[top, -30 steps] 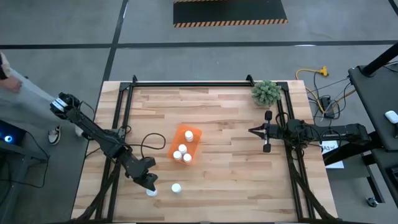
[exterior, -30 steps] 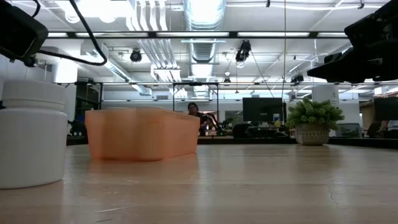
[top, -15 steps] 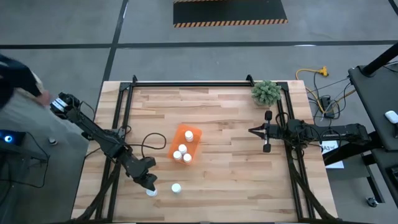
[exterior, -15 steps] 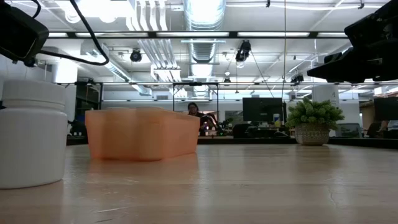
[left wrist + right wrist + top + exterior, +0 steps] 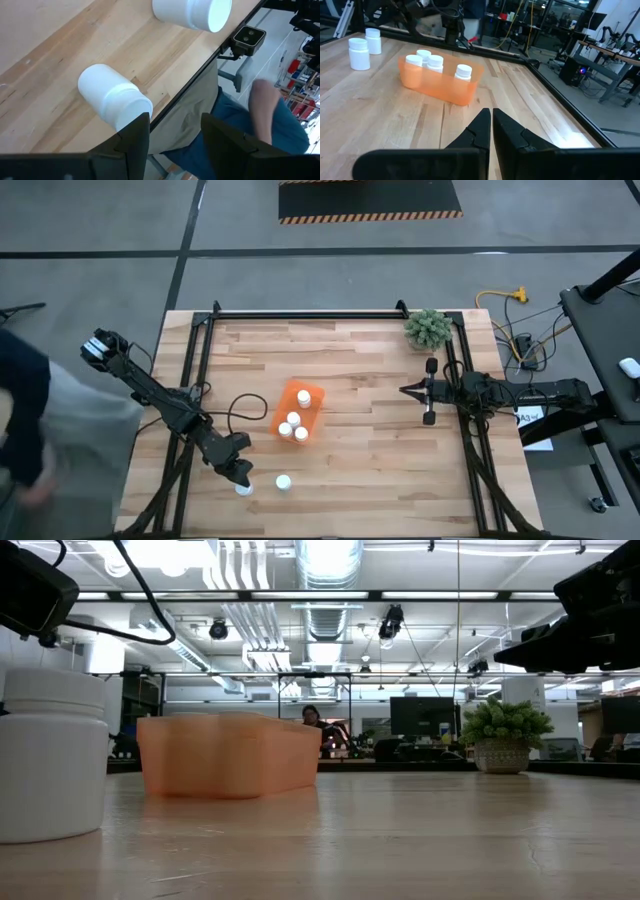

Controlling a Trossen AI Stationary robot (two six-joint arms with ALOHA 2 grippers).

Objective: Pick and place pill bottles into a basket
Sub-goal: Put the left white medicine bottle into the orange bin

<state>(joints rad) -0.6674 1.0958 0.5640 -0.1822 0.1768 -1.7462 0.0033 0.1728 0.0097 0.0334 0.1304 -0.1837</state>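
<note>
The orange basket (image 5: 299,410) lies mid-table with several white-capped pill bottles (image 5: 293,419) standing in it; it also shows in the right wrist view (image 5: 442,82). Two more bottles stand upright on the table near its near edge, one (image 5: 243,489) and the other (image 5: 283,481). My left gripper (image 5: 240,474) hovers open just above and beside the first bottle (image 5: 115,97), which stands ahead of one finger (image 5: 135,132), not between the two. The second bottle (image 5: 192,11) is farther off. My right gripper (image 5: 408,391) is shut and empty at the right, pointing toward the basket.
A green fuzzy plant (image 5: 428,328) stands at the far right corner. A black frame (image 5: 300,313) rims the table. A person (image 5: 40,430) stands at the table's left edge and shows past the near edge in the left wrist view (image 5: 260,115). One bottle (image 5: 50,755) looms close in the low view.
The person beside the table's left edge has moved toward the near side. Both arms and all the bottles have kept still.
</note>
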